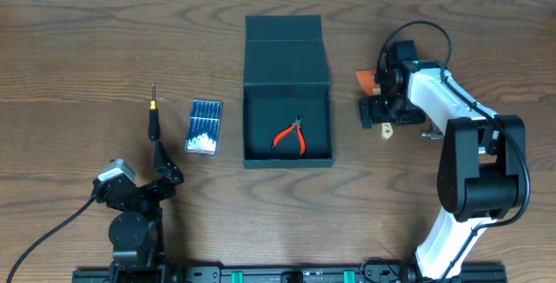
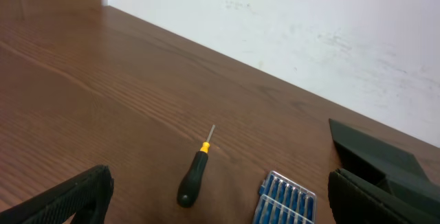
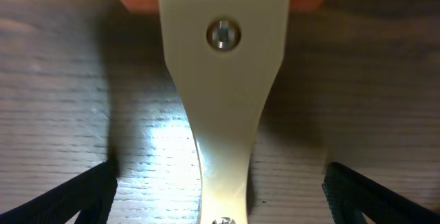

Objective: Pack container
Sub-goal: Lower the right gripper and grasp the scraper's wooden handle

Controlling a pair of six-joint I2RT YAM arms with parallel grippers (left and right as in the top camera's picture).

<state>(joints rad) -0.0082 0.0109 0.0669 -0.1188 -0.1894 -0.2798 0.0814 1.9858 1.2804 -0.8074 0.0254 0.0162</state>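
The right end effector (image 1: pixel 376 109) sits just right of the container (image 1: pixel 261 114) and hides most of a flat cream tool (image 3: pixel 220 100) lying beneath it. From above only the tool's orange end (image 1: pixel 365 79) and a small cream tip poke out, so I cannot tell what kind of tool it is. In the right wrist view the fingers (image 3: pixel 75 196) are spread wide, one on each side of the cream handle and clear of it. Both are cut off by the bottom corners of the frame.

The container, dark teal and square, stands in the middle of the bench (image 1: pixel 87 49). Its lid (image 1: pixel 285 49) is thrown back toward the far edge, so the box lies open. Inside are orange-handled pliers (image 1: pixel 291 135) with bare floor all round them.

Left of the container, across a strip of open bench, lies a small blue case of bits (image 1: pixel 205 127). Beyond that is a black screwdriver (image 1: pixel 154 114) with a yellow collar.

The left end effector (image 1: pixel 165 168) is well to the container's left and nearer the front edge, spread and holding nothing. Its wrist view shows only dark fingertips in the lower corners, and the container is cropped at the right edge.
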